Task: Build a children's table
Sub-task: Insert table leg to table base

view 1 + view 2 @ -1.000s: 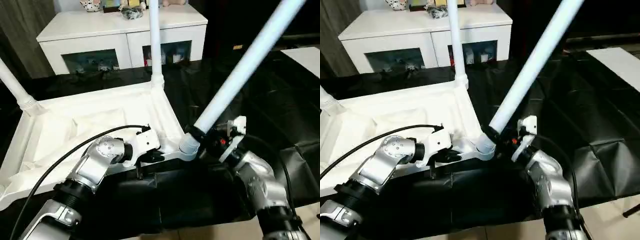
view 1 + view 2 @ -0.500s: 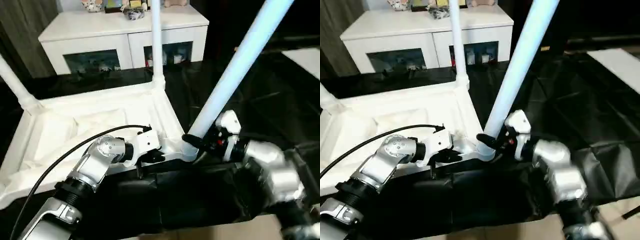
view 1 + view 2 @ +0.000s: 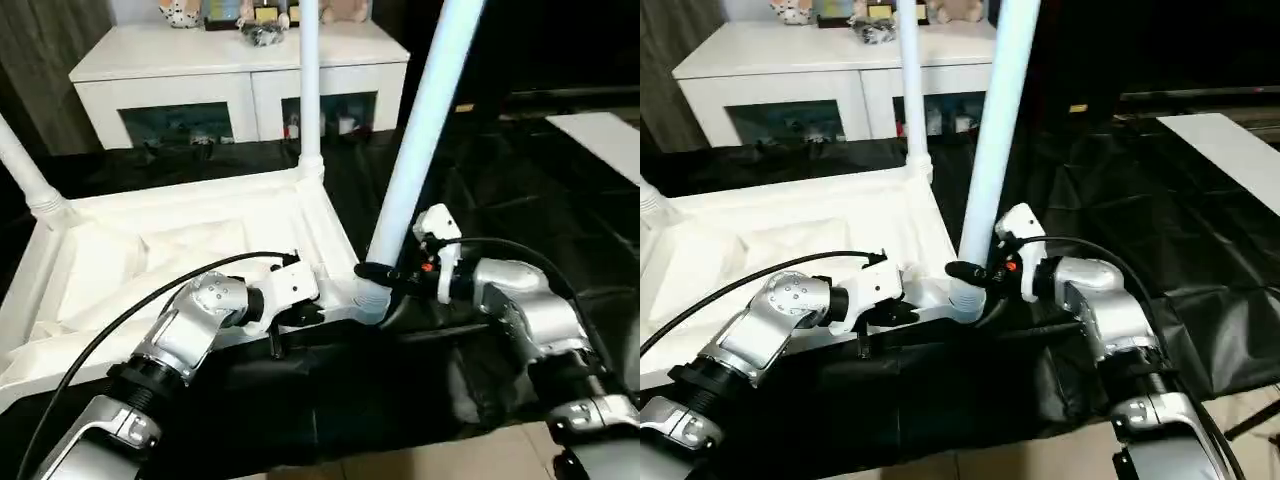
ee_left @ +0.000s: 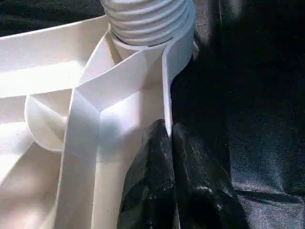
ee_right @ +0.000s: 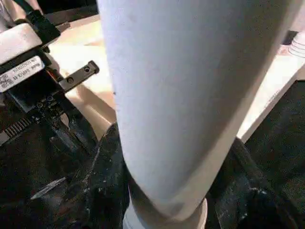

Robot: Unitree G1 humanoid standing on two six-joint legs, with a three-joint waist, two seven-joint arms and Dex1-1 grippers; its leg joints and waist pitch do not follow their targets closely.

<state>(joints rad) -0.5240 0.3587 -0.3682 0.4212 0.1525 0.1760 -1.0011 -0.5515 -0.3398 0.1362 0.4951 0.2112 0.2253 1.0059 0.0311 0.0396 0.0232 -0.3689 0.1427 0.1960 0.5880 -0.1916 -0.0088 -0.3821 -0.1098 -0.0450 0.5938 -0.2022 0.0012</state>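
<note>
A: Children's table (image 3: 180, 250) is lying upside down on black sheeting (image 3: 520, 200), underside facing up. Counting one square top and three legs showing.

B: Which legs are you noting?

A: One leg (image 3: 309, 90) is standing upright in the far corner socket. A second (image 3: 25, 170) is leaning out of the far left corner. The third (image 3: 420, 140) is rising from the near right corner, its long axis running nearly vertical, tilting slightly to the right.

B: Material and shape?

A: All smooth white plastic. Legs are long tapered tubes; the third one's foot is showing threaded rings at the round socket (image 4: 147, 19). Flat ribs are running diagonally under the top.

B: Grippers?

A: Left gripper (image 4: 169, 143) is pinching the thin rim wall along the near edge, just beside that socket, black fingers pressing together on it. Right gripper (image 3: 385, 275) is wrapping its two fingers around the third leg's base, clamping it just above the socket.

B: Background?

A: One white cabinet (image 3: 240, 70) with dark glass doors is standing behind, small clutter on it too blurred to identify. One flat white board (image 3: 600, 130) is lying far right.
</note>
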